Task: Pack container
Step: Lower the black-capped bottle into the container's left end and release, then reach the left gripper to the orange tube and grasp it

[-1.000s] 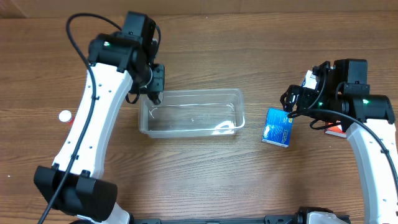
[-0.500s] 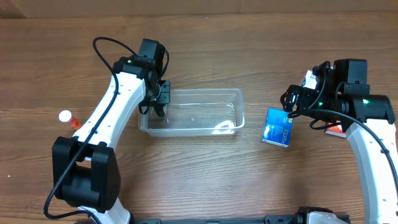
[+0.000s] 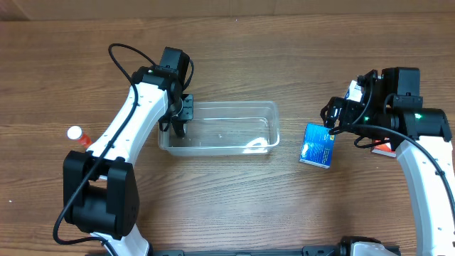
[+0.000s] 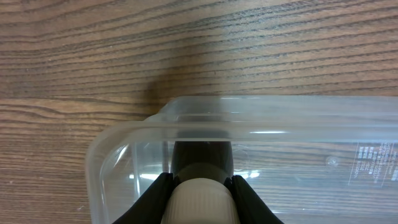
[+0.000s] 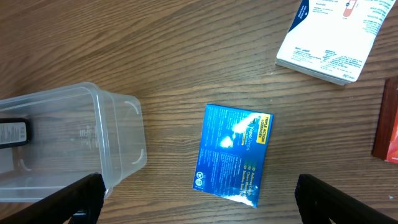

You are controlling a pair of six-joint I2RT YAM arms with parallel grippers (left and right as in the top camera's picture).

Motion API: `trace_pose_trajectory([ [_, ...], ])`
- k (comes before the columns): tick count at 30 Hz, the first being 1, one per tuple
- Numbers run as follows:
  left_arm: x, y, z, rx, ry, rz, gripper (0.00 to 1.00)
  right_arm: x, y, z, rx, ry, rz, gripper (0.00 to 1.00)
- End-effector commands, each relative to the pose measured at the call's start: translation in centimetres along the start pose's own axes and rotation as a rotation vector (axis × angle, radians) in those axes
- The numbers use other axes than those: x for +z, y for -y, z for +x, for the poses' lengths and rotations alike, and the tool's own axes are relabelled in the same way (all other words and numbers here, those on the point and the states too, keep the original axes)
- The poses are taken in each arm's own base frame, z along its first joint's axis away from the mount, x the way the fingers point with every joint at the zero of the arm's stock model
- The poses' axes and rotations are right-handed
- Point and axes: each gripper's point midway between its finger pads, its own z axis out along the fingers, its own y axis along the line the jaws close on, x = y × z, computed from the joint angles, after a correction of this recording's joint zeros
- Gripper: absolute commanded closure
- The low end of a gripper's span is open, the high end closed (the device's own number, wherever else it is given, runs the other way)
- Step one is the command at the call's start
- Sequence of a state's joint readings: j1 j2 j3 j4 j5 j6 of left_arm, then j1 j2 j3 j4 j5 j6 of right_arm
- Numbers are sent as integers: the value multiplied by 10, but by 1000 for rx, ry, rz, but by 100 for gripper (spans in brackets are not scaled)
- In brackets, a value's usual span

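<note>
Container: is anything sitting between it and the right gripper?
Yes. A blue box lies flat between the open right gripper and the container's right end, not touching the container. The left gripper, shut on a bottle, is at its left end.

One container, two bottles, three boxes

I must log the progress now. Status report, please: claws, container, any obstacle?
Left claw shut on white-capped bottle, inside left end of container. Right claw open over blue box. Nothing blocks the container.
</note>
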State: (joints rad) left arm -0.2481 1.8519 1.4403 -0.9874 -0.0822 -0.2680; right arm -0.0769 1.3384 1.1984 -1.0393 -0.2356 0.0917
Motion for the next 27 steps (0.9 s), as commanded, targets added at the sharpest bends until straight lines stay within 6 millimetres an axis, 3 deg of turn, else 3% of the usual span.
trace_pose_trajectory([
  [1,10,-9,6,-19,-35,-45,61,-7,-4,-10,-21,32,-5,0],
  [3,10,-10,9,-18,-46,-47,36,-7,-4,-10,-21,32,-5,0],
  [4,10,-10,10,-17,-52,-49,30,-7,-4,-10,-21,33,-4,0],
  [8,4,-10,6,-18,-38,-46,28,-7,-4,-10,-21,32,-5,0],
  [11,-16,-8,-4,-21,-7,-37,27,-7,-4,-10,-21,32,-5,0],
  [16,-94,-6,-35,-33,111,-2,25,-7,-4,-10,-21,32,-5,0],
  [17,-114,-8,-39,-37,138,0,20,-7,-4,-10,-21,33,-4,0],
  [18,-128,-14,-41,-50,158,-11,0,-7,-4,-10,-21,33,-4,0],
  [20,-154,-42,-38,-173,182,-74,0,-7,-4,-10,-21,33,-4,0],
  [23,-171,-87,-18,-341,152,-96,0,-7,-4,-10,-21,32,-4,0],
  [27,-198,-168,18,-601,148,-115,0,-7,-4,-10,-21,33,-5,0],
])
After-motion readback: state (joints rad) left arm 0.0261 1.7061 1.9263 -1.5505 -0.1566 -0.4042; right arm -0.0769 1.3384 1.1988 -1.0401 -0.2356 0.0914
